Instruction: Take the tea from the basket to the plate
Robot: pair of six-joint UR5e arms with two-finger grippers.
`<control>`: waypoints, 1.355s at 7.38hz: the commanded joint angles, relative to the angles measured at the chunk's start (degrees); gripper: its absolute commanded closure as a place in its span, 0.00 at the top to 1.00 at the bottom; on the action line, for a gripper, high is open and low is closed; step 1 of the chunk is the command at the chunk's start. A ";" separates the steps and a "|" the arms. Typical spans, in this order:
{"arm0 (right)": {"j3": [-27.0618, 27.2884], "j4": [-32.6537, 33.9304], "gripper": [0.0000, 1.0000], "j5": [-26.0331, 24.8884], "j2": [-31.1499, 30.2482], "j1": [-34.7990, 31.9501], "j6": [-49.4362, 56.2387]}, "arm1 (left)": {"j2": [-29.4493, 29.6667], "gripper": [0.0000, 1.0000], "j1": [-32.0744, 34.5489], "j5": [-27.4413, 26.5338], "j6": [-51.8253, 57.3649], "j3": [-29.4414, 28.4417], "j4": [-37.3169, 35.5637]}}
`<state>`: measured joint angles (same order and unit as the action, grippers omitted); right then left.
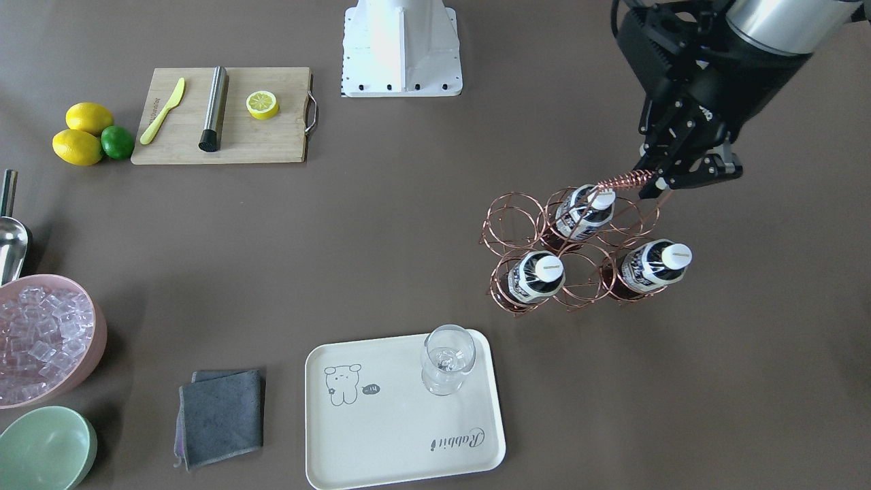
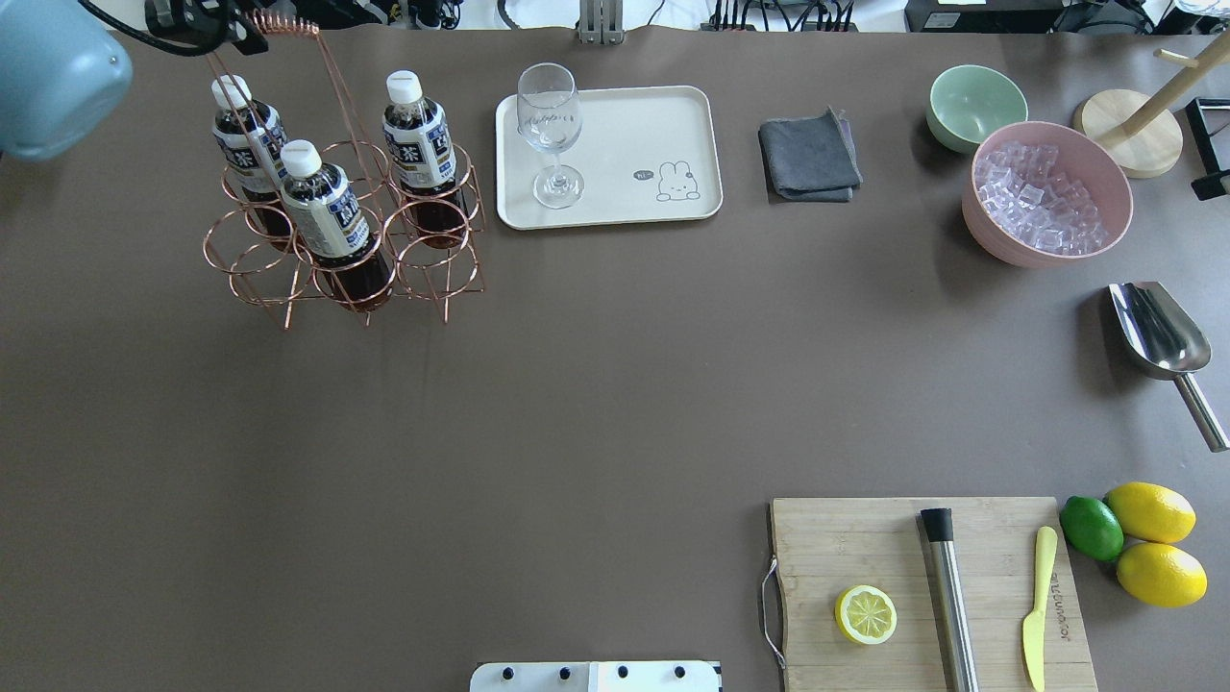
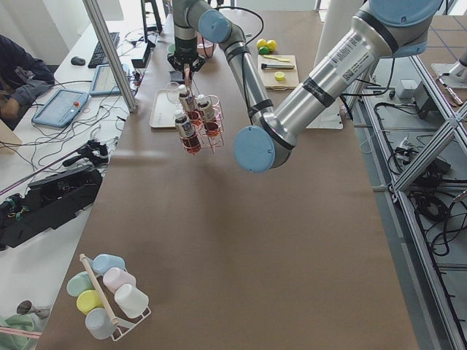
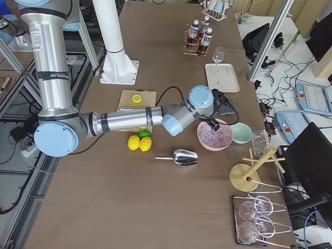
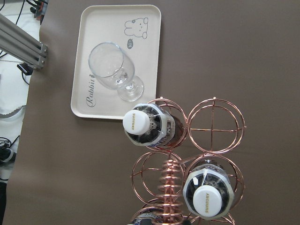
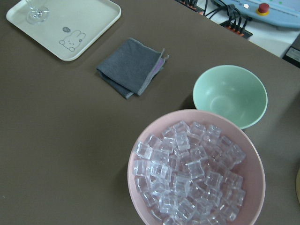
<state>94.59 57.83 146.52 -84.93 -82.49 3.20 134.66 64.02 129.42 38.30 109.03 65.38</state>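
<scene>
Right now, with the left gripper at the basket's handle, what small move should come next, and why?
Probably keep the left gripper closed on the basket's coiled handle and carry the held-up basket on to the middle of the table. All three bottles sit in the rings, and the tray holds only a wine glass.

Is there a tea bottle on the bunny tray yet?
No, only the glass stands on the tray, while all three tea bottles sit in the basket.
</scene>
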 commanded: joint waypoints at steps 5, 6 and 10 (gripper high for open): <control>2.53 -32.10 1.00 -16.30 6.62 18.27 -36.08 | 3.41 0.00 -17.50 -8.02 -30.97 9.53 -0.78; 2.71 -39.82 1.00 -26.53 6.62 24.94 -40.60 | 4.72 0.00 -20.66 -10.30 -34.84 9.45 -0.61; 2.89 -41.92 1.00 -34.80 10.57 31.59 -44.34 | 5.26 0.00 -26.92 -14.63 -37.69 9.27 2.12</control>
<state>97.42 16.32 113.40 -74.99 -52.62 -40.14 139.88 38.86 115.94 0.47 118.45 66.63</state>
